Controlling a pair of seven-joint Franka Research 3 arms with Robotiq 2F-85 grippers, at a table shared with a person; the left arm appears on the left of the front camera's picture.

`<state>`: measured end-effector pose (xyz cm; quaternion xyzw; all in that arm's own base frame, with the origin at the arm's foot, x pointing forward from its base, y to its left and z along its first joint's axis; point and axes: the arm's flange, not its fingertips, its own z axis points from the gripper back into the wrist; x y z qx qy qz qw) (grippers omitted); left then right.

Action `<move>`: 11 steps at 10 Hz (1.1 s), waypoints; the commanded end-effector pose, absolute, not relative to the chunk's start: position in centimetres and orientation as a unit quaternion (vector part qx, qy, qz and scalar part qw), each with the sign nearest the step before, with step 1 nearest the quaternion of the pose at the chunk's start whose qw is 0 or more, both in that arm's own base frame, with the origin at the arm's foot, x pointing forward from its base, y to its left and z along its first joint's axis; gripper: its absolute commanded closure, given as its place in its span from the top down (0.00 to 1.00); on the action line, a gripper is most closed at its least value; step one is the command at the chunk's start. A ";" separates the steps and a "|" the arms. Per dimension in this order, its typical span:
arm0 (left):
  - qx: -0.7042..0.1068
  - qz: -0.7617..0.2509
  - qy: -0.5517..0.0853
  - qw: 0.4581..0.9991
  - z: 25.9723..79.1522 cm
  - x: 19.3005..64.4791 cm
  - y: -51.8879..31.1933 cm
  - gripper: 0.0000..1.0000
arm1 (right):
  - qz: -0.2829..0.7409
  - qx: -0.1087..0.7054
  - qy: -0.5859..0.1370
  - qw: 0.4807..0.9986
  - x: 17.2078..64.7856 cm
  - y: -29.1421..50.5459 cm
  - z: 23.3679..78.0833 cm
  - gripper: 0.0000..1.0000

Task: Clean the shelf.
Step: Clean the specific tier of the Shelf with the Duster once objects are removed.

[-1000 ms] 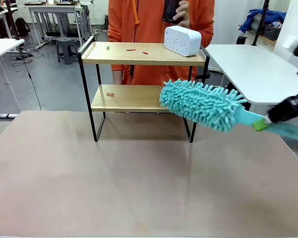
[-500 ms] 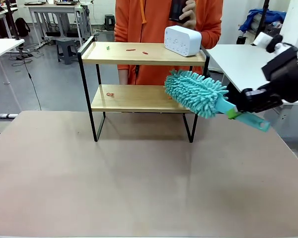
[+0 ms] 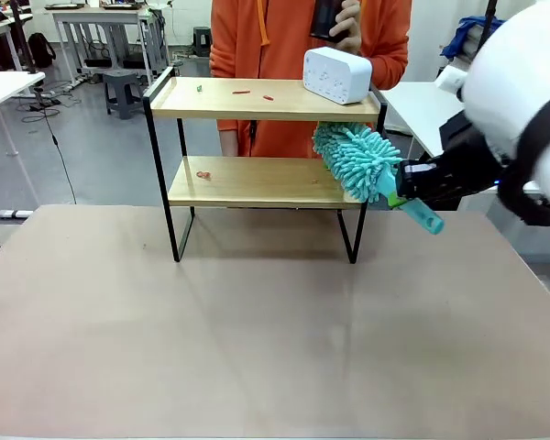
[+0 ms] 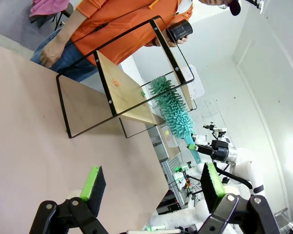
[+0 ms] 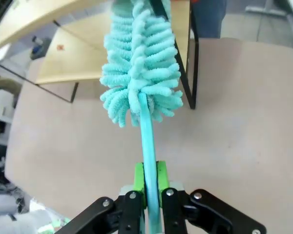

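The shelf [image 3: 247,181] stands at the far middle of the brown table, with small red and green crumbs [image 3: 241,92] on its top board and an orange crumb [image 3: 203,174] on its lower board. My right gripper [image 3: 401,194] is shut on the handle of a teal fluffy duster [image 3: 356,158]. The duster's head reaches in between the two boards at the shelf's right end. In the right wrist view the handle [image 5: 147,131] runs up from the right gripper [image 5: 150,178] to the duster head [image 5: 141,68]. My left gripper [image 4: 151,183] is open with nothing between its fingers, well back from the shelf [image 4: 122,90].
A white power-strip box [image 3: 337,73] sits on the top board's right end. A person in orange [image 3: 284,37] stands right behind the shelf holding a black cup [image 3: 325,18]. A white table [image 3: 440,115] lies at the right. The brown tabletop [image 3: 257,321] spreads in front.
The right arm has swung in from the right, carrying the duster back and left. Its head has gone from in front of the shelf's right side to between the boards.
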<state>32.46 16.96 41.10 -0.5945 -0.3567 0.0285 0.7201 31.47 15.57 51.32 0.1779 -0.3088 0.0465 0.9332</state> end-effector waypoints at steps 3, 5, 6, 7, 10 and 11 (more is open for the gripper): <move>-0.596 0.021 -0.363 0.716 41.1 32.1 16.6 1.00 | 0.022 0.178 -0.340 0.923 32.3 16.7 48.2 0.12; -0.596 0.021 -0.363 0.716 41.1 32.1 16.6 1.00 | 0.018 0.167 -0.333 0.928 33.3 17.4 46.8 0.12; -0.596 0.021 -0.363 0.716 41.1 32.1 16.6 1.00 | 0.012 0.166 -0.337 0.927 33.6 17.6 46.2 0.12; -0.596 0.021 -0.363 0.716 41.1 32.1 16.6 1.00 | 0.008 0.165 -0.335 0.927 33.9 17.9 45.6 0.12; -0.596 0.021 -0.363 0.716 41.1 32.1 16.6 1.00 | 0.005 0.171 -0.318 0.932 34.2 18.1 44.5 0.12; -0.596 0.021 -0.363 0.716 41.1 32.1 16.6 1.00 | 0.009 0.172 -0.309 0.935 34.2 18.2 44.4 0.12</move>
